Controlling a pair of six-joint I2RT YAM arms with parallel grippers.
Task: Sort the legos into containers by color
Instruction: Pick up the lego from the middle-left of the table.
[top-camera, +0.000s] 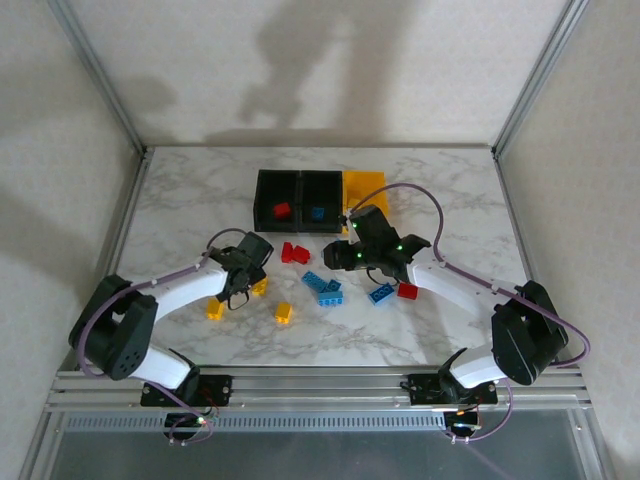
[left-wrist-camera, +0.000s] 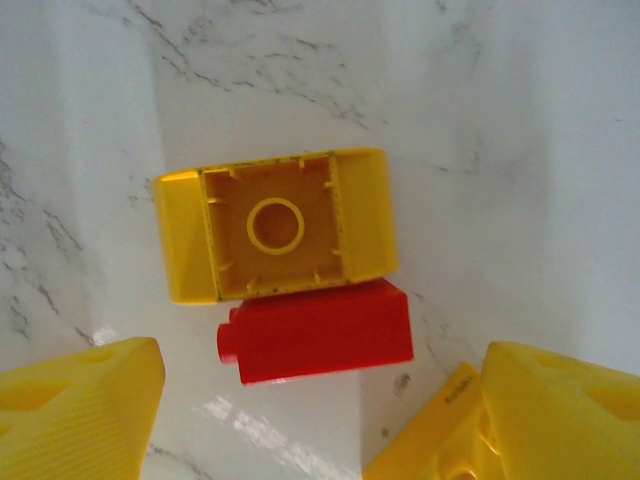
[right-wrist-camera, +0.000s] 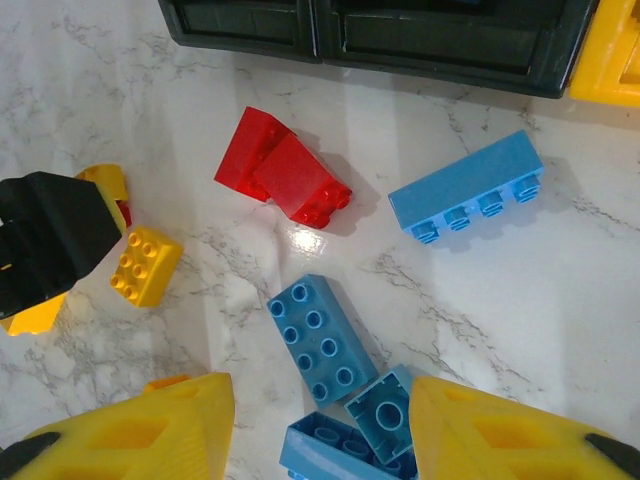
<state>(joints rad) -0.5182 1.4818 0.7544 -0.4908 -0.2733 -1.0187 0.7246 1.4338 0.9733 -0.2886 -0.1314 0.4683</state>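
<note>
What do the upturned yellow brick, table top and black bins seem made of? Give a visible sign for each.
Upturned yellow brick: moulded plastic, glossy; its hollow underside shows thin walls, ribs and a round tube.
Table top: marble-look, grey-veined white, shiny with glare; stone or laminate cannot be told.
Black bins: probably hard plastic, smooth with a dull sheen.

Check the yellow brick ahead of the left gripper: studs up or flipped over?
Flipped over. In the left wrist view the yellow brick shows its hollow underside with the round centre tube, and no studs are visible.
</note>
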